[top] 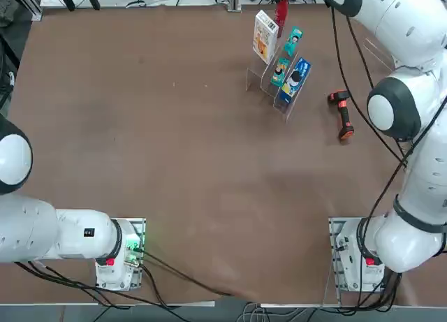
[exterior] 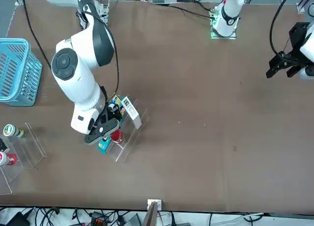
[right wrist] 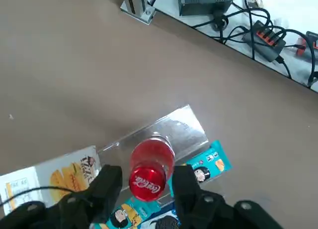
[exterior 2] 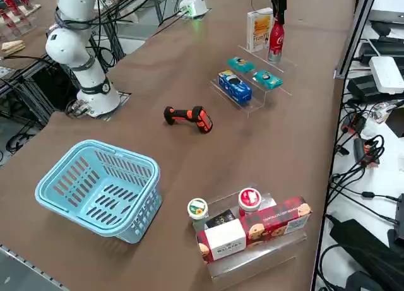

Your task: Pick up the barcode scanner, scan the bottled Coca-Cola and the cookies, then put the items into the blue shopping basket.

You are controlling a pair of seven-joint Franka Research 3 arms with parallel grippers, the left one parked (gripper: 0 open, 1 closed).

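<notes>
Right gripper [right wrist: 141,182]: fingers either side of the bottled Coca-Cola [right wrist: 149,169] — whether they are clamped on it, cannot tell.
Scanner [top: 342,112]: lying on the table, right of frame.
Cookies [top: 265,34]: in rack, upper centre.
Basket [exterior 2: 98,190]: empty, lower left — nothing bagged yet.

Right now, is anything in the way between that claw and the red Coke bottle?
Nothing visible. The right gripper already straddles the bottled Coca-Cola on its clear stand, one finger either side of the neck; the cookies stand just beside.
</notes>
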